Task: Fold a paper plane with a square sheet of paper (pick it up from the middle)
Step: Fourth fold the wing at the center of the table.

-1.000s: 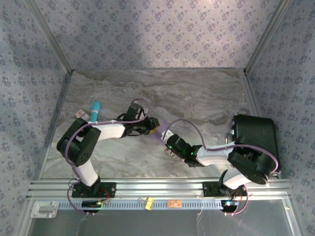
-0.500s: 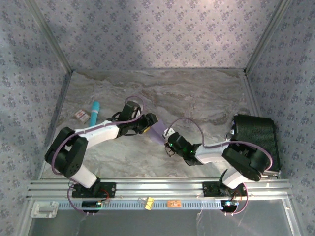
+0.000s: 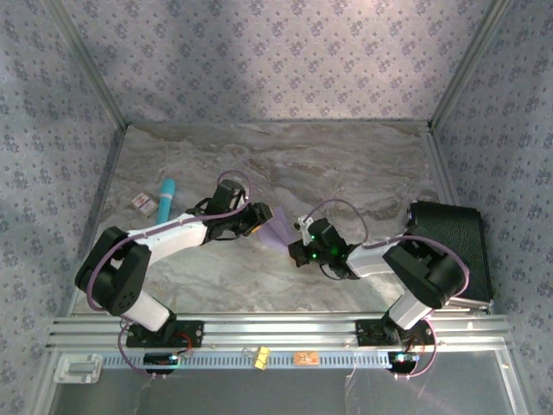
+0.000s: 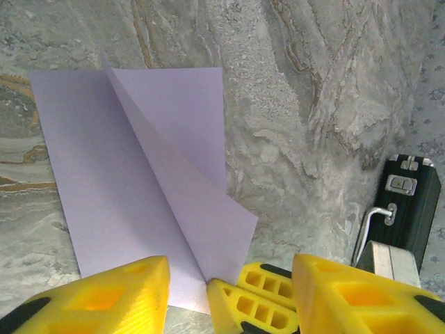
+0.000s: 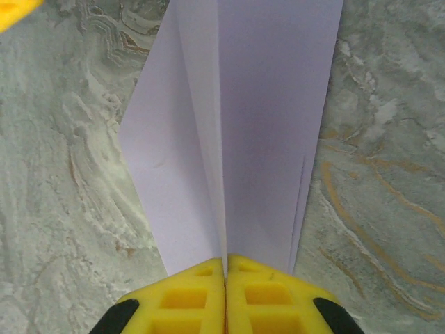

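The square sheet of paper (image 4: 132, 181) is lavender and lies on the marble table, folded with a raised centre crease and a diagonal flap. My right gripper (image 5: 225, 268) is shut on the near end of that crease, and the paper (image 5: 264, 118) stretches away from its fingers. My left gripper (image 4: 231, 273) stands open over the paper's near corner, one yellow finger on each side, touching nothing. The right gripper's fingers (image 4: 261, 296) sit between them. From above, the paper (image 3: 278, 232) lies between the left gripper (image 3: 263, 216) and the right gripper (image 3: 296, 245).
A black case (image 3: 449, 251) lies at the right edge of the table, also seen as the black case (image 4: 410, 202) from the left wrist. A teal tube (image 3: 166, 197) and a small card (image 3: 143, 203) rest at the far left. Patterned walls enclose the table.
The left gripper has risen and the right has sunk slightly, both arms stretched out over the table. The right gripper has shifted slightly back and right with the paper. The left jaws widened, then narrowed somewhat.
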Robot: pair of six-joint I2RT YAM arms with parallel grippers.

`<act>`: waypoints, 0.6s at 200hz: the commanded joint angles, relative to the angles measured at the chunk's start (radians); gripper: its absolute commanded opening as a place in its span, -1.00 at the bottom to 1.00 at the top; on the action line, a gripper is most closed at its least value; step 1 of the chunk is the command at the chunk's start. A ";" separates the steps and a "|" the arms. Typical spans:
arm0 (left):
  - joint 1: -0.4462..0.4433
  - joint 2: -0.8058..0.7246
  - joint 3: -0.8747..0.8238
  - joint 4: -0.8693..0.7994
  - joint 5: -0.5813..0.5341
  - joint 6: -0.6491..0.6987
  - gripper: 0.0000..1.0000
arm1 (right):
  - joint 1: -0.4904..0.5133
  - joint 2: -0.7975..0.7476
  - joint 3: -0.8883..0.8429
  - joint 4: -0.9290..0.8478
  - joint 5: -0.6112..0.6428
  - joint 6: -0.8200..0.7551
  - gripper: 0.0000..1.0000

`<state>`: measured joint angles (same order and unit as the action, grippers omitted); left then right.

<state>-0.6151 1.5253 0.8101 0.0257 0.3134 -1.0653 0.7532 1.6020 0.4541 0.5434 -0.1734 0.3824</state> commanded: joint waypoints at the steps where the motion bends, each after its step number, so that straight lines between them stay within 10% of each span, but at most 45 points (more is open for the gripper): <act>1: 0.006 -0.022 -0.012 0.006 0.005 0.007 -0.10 | -0.010 0.030 0.002 -0.032 -0.104 0.061 -0.84; 120: -0.034 0.134 -0.002 0.166 0.089 -0.044 -0.76 | -0.107 0.141 0.078 -0.081 -0.319 0.214 -0.83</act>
<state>-0.6331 1.6241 0.7879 0.1368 0.3756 -1.0943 0.6388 1.6814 0.5095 0.5472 -0.4625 0.5560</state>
